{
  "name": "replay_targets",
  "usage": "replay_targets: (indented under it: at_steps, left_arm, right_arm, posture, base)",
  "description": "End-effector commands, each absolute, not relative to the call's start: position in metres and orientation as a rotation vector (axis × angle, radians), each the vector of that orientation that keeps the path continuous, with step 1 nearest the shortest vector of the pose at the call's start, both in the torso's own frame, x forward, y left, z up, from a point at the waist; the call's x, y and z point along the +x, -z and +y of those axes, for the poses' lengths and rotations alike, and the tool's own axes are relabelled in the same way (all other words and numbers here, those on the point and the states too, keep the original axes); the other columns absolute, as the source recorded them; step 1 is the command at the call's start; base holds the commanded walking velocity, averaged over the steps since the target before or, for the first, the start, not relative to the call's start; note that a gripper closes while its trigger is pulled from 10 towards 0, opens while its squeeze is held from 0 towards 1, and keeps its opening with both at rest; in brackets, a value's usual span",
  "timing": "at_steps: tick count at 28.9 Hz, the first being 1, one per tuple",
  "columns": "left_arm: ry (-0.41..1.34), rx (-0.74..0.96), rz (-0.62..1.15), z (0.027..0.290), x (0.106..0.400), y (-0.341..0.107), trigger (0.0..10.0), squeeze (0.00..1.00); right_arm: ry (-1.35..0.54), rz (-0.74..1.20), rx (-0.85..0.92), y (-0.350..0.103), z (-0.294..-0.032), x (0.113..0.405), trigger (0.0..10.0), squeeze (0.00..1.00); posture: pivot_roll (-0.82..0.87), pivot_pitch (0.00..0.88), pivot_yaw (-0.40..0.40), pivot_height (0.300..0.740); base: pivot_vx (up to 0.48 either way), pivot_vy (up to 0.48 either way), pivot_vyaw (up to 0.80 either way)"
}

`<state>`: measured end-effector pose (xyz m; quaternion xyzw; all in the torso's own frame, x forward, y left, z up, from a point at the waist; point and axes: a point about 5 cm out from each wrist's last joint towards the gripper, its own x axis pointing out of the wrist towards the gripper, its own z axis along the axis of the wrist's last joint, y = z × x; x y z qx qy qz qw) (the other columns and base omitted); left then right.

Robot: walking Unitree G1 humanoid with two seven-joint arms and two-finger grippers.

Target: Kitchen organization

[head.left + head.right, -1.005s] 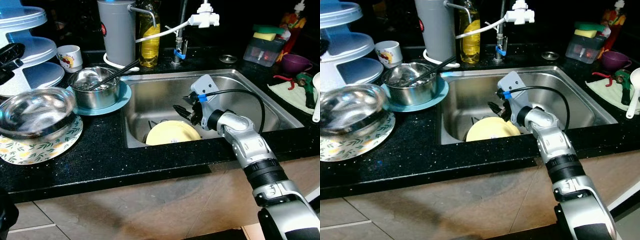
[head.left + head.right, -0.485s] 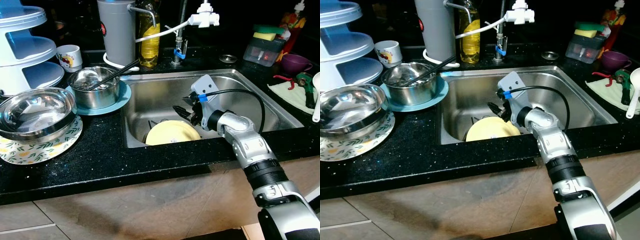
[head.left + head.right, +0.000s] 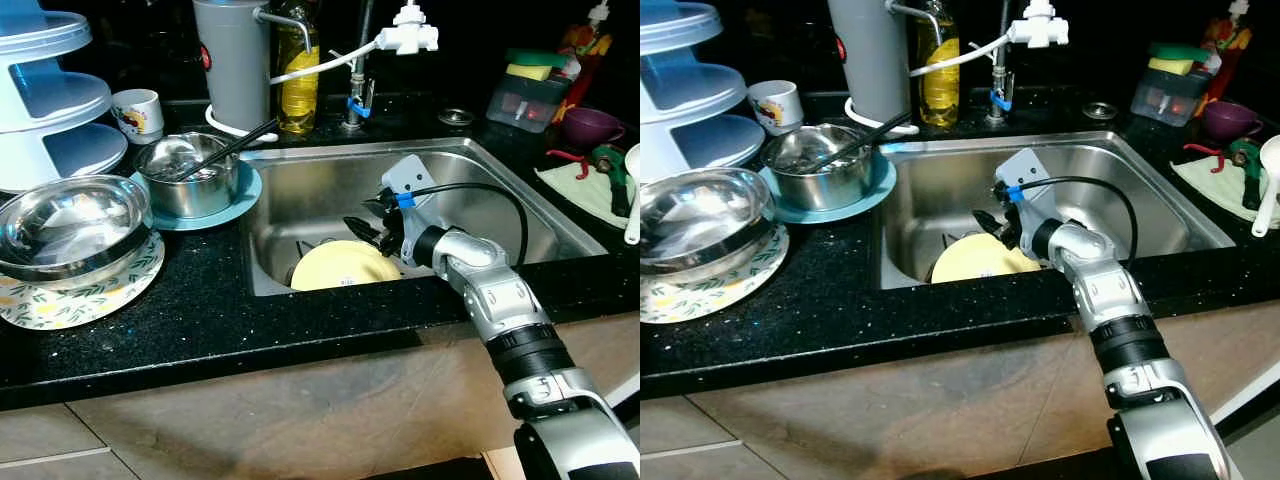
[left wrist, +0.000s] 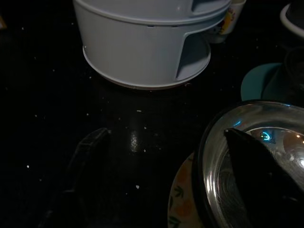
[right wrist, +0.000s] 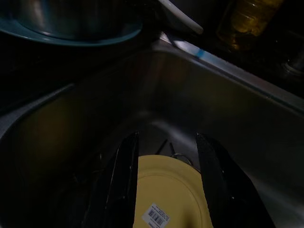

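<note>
Because the yellow plate lies low in the steel sink against the near wall, with dark utensils under it, the right gripper has little room to close on its rim. In the right wrist view the two black fingers stand apart with the plate's far edge between them, gripping nothing yet. My guess is that a glossy plate could slip off the fingertips or tip back onto the utensils with a clatter if the grip lands only on the very edge. A finger could also snag the things beneath and drag them up too.

Over on the robot's left, the left gripper hovers released above the black counter, one finger over the big steel bowl on the leaf-patterned plate. A careless sweep there could knock that bowl.

Further back, the smaller steel pot on the teal plate holds a dark utensil whose handle sticks out toward the sink, and a lifted plate swung that way might catch it. Behind the sink stand the tap and an oil bottle, which a high lift could bump.
</note>
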<state>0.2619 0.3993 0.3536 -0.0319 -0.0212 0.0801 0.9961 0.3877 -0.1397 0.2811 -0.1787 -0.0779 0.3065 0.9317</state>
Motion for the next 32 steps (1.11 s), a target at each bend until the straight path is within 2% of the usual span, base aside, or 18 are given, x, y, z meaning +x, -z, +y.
replay_targets:
  at_steps: [1,4,11,17,18,20,21,28,32]
  left_arm:
    - [-0.154,-0.085,-0.043,0.404,0.256,-0.357,10.0,1.00]
    - [-0.100,-0.118,-0.023,0.403,0.257,-0.352,10.0,1.00]
    - [0.026,-0.217,-0.106,0.396,0.257,-0.360,10.0,1.00]
    - [-0.059,-0.127,0.068,0.401,0.258,-0.343,10.0,1.00]
    - [-0.072,-0.123,0.097,0.402,0.258,-0.340,10.0,0.21]
    - [-0.079,-0.123,0.113,0.403,0.258,-0.338,10.0,0.21]
    - [-0.086,-0.109,0.160,0.404,0.259,-0.331,10.0,0.00]
    - [-0.080,-0.143,0.186,0.405,0.263,-0.317,10.0,0.00]
    - [-0.021,-0.168,0.149,0.398,0.269,-0.314,10.0,0.00]
  right_arm:
    - [-0.637,-0.165,-0.353,-0.282,-0.140,0.386,10.0,0.00]
    - [-0.639,-0.166,-0.355,-0.282,-0.140,0.385,10.0,0.00]
    - [-0.643,-0.170,-0.355,-0.284,-0.140,0.385,10.0,0.00]
    - [-0.648,-0.166,-0.355,-0.284,-0.140,0.384,10.0,0.00]
    - [-0.649,-0.166,-0.355,-0.283,-0.139,0.384,10.0,0.00]
    - [-0.650,-0.165,-0.354,-0.283,-0.139,0.384,10.0,0.00]
    - [-0.651,-0.164,-0.354,-0.283,-0.139,0.384,10.0,0.00]
    - [-0.651,-0.163,-0.352,-0.283,-0.138,0.385,10.0,0.00]
    - [-0.650,-0.164,-0.353,-0.284,-0.139,0.385,10.0,0.00]
  posture:
    - [0.04,0.185,-0.022,0.740]
    - [0.04,0.187,-0.021,0.740]
    - [0.04,0.188,-0.021,0.740]
    - [0.04,0.188,-0.022,0.740]
    - [0.04,0.188,-0.022,0.740]
    - [0.04,0.188,-0.022,0.740]
    - [0.04,0.190,-0.022,0.740]
    - [0.04,0.196,-0.021,0.740]
    - [0.04,0.198,-0.022,0.740]
  base:
    - [0.000,0.000,0.00]
    - [0.000,0.000,0.00]
    - [0.000,0.000,0.00]
    - [0.000,0.000,0.00]
    - [0.000,0.000,0.00]
    - [0.000,0.000,0.00]
    - [0.000,0.000,0.00]
    - [0.000,0.000,0.00]
    - [0.000,0.000,0.00]
